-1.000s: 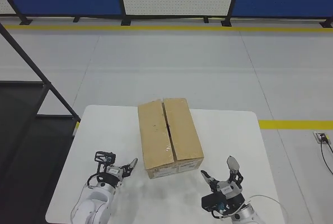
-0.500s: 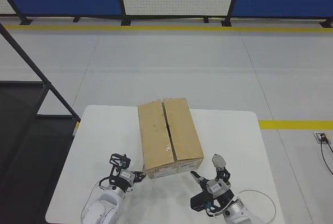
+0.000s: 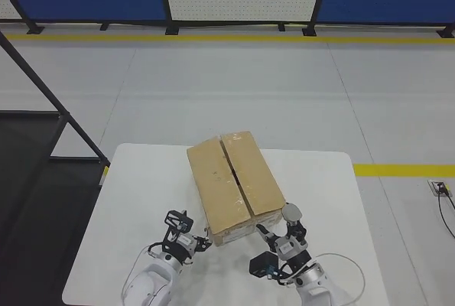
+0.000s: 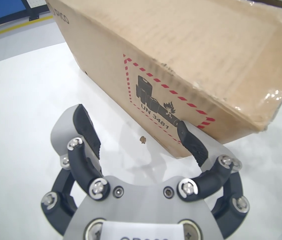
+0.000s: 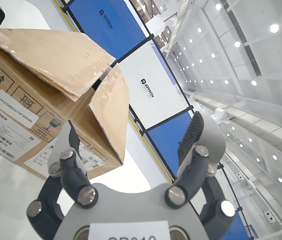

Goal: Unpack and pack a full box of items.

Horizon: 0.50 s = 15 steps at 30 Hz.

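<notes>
Fingers of the left gripper [image 3: 192, 233] and right gripper [image 3: 277, 222] stand wide open and empty, we note in the top view, flanking the lower end of the box [image 3: 233, 180] at mid-frame. Left wrist view: one fingertip [image 4: 181, 126] meets the box's side. Right wrist view: we see its top flaps [image 5: 63, 58] slightly parted.

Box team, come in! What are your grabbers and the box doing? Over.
Left gripper open at near-left corner of box. Right gripper open at near-right corner. Flaps mostly shut. Tiny brown scrap on table beside box.
</notes>
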Available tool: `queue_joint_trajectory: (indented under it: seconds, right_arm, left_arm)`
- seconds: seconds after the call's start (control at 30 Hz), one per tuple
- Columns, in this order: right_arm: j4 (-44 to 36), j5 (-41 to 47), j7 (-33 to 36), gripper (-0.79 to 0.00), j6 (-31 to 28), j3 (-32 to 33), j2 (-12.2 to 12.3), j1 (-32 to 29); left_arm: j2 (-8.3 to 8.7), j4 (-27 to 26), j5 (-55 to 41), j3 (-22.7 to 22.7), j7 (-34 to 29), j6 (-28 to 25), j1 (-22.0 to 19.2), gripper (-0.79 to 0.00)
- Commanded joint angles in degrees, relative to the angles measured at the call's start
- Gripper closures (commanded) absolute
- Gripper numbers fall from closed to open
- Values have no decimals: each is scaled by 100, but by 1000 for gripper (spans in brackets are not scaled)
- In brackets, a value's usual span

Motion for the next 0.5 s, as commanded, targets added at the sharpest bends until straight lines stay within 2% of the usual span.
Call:
queue_joint_trajectory:
  seconds: [0.0, 0.2, 0.47]
  right_arm:
    - [41, -100, 168, -785, 48, -39, -23, 68]
    - [117, -327, 585, -785, 181, -60, -78, 171]
    - [136, -440, 768, -785, 278, 214, -84, 134]
  left_arm:
    - [-14, 23, 7, 47, -3, -9, -49, -785]
    - [-54, 98, 83, 212, -16, -86, -195, -785]
    - [-95, 137, 149, 370, -20, -212, -304, -785]
